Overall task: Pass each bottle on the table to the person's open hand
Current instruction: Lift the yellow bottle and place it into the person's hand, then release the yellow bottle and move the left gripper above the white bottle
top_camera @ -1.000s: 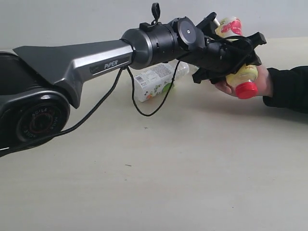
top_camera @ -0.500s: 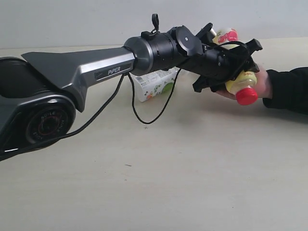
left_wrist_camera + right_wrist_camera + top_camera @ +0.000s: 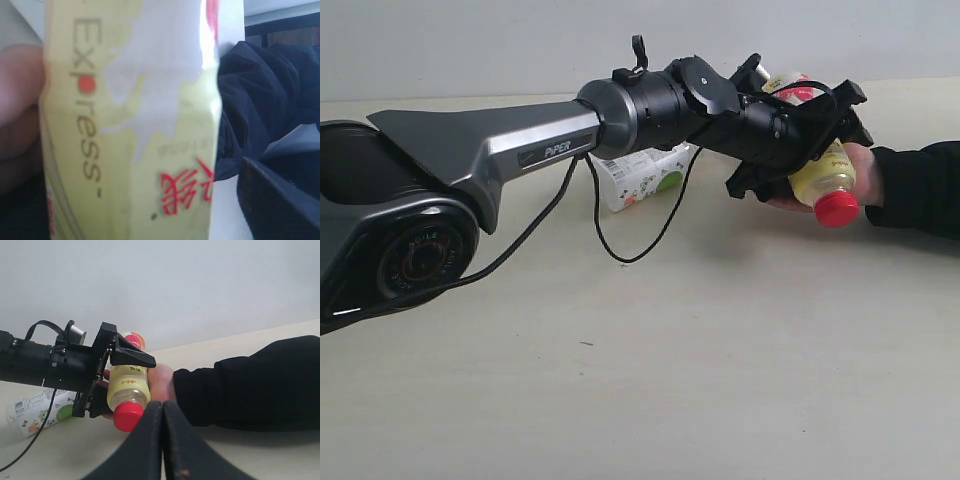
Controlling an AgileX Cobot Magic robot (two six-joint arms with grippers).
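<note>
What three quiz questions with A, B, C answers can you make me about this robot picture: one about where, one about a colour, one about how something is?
1. Where is the yellow bottle?
A. In the person's hand
B. On a shelf
C. On the floor

2. What colour is its cap?
A. Blue
B. Red
C. Green

3. How are the right gripper jaws?
A. Wide open
B. Pressed shut
C. Clamped on a bottle

Answers:
1 A: the palm cups the bottle from below.
2 B: the cap is bright red.
3 B: the right wrist view shows the jaws touching with nothing between them.
</note>
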